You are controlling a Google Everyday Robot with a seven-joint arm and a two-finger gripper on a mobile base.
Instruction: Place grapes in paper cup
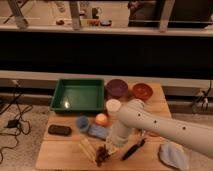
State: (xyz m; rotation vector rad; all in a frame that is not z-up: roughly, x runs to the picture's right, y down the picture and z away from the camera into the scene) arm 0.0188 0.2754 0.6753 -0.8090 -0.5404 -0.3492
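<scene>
The grapes (102, 155), a dark reddish-purple bunch, hang from my gripper over the front part of the wooden table (60, 155). My white arm reaches in from the right, and my gripper (109, 148) holds the bunch at its right end, shut. The paper cup (113, 106), plain and cream-white, stands upright behind the arm, just right of the green tray (77, 95).
A purple bowl (117, 87) and a red bowl (142, 91) stand at the back. A blue cup (82, 123), an orange fruit (101, 119), a black block (59, 130), a yellowish item (87, 148), a black utensil (133, 149) and a grey cloth (173, 155) surround the grapes.
</scene>
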